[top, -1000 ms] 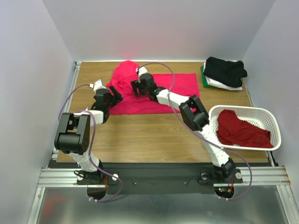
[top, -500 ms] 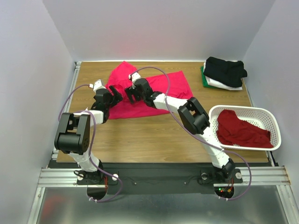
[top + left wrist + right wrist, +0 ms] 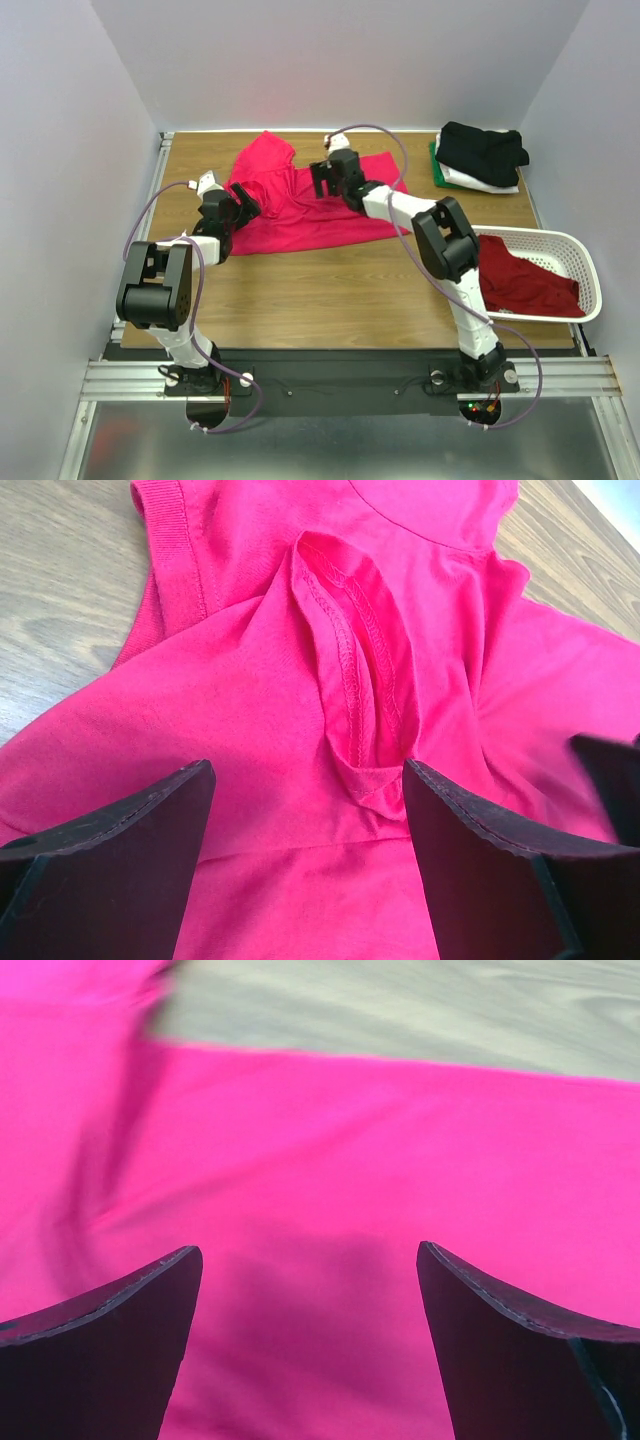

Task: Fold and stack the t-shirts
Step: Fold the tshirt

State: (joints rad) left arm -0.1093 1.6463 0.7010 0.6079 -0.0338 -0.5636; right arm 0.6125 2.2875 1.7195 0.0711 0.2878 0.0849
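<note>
You have five t-shirts in view: one bright pink shirt, one dark red shirt, plus one black shirt, one white shirt and one green shirt in a single stack. Count one basket and two arms: left arm, right arm.

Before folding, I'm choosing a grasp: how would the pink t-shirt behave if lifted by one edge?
Probably floppy: the pink t-shirt lies rumpled, one seam puckered into a soft ridge, so it should drape from a pinch. Pushed, it would likely bunch on the table, not slide.
</note>
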